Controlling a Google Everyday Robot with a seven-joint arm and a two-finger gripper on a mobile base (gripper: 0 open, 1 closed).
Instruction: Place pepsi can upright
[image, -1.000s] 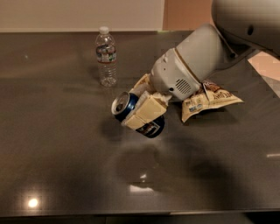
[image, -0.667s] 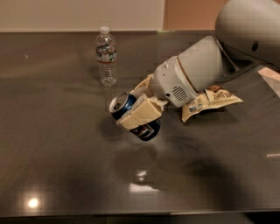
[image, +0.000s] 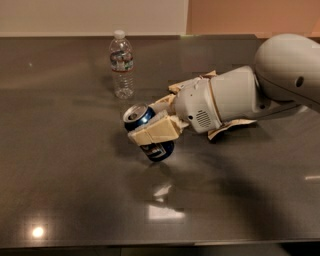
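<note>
The pepsi can (image: 142, 118) is dark blue with a silver top. It is tilted, its top toward the upper left and its bottom end (image: 160, 150) close to the dark table (image: 65, 175). My gripper (image: 152, 129) reaches in from the right and is shut on the can's middle. A cream finger (image: 155, 132) crosses the can's front. I cannot tell whether the can's bottom touches the table.
A clear plastic water bottle (image: 122, 64) stands upright behind and left of the can. A crumpled snack bag (image: 220, 132) lies behind my arm (image: 235, 97), mostly hidden. The table's front edge runs along the bottom (image: 150, 242).
My arm has swung lower and more level, coming in from the right. The can stays gripped and now tilts more upright, its bottom nearer the table.
</note>
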